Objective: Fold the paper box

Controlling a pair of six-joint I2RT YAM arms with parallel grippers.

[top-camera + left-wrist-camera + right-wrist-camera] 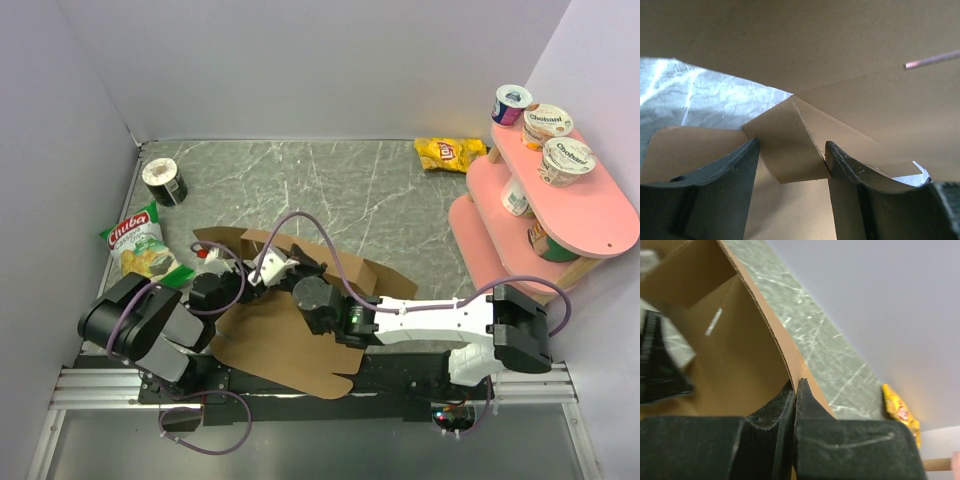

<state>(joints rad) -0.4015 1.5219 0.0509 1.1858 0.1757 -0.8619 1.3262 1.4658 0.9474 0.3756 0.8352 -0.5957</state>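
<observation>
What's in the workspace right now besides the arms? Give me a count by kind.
Cardboard box: 1
Snack bags: 2, the green bag and the yellow bag
Pink rack: 1
Tubs: 6, the dark tub off the rack and five rack tubs
Total: 10

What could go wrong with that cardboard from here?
The right gripper pinches only the thin edge of the paper box, so the wall may slip out or crease. The left gripper stands open around a small flap; closing crookedly could crumple it.
</observation>
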